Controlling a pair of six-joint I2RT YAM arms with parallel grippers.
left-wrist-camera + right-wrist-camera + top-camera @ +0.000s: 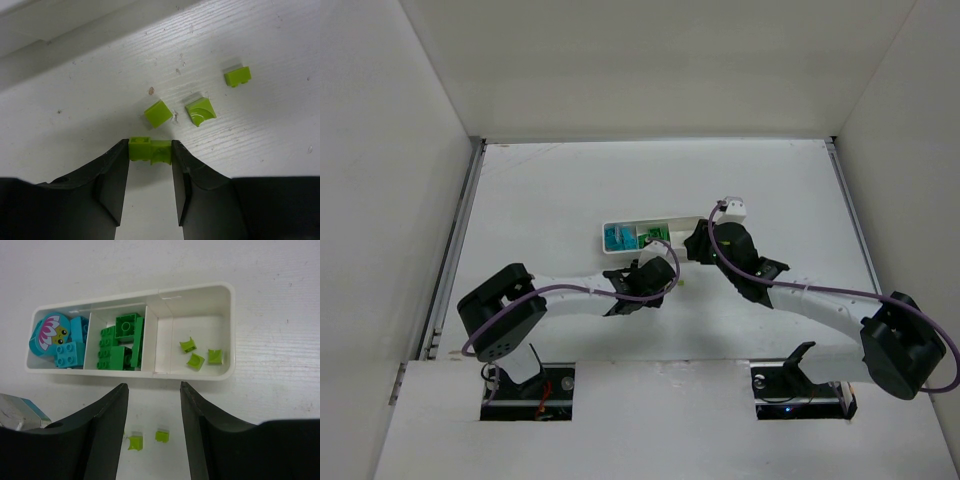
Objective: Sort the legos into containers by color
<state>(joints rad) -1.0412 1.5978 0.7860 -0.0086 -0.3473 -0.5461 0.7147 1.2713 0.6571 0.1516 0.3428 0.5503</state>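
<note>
Two dark fingers of the left gripper (149, 147) are drawn in on a small yellow-green piece (150, 150), pinching it by its two ends. Whether it is lifted off the white table (75, 115) cannot be told. Three loose pieces lie on the table past the fingertips: a sloped one (158, 113) just beyond the held piece, a curved one (200, 111) beside that, and a third (237, 76) farther right.

The right gripper (152, 410) is partly open and holds nothing. Its wrist view shows inside the white tray (227, 330), which lies beyond its tips. The left compartment holds cyan bricks (67, 352) and a round flower-printed piece (50, 332), the middle one holds green bricks (120, 340), and the right one holds three yellow-green bits (195, 360). Two stray yellow-green bits (135, 442) lie on the table between its fingers.

From above, both arms meet at the tray's near side, with the right one at its right end.
</note>
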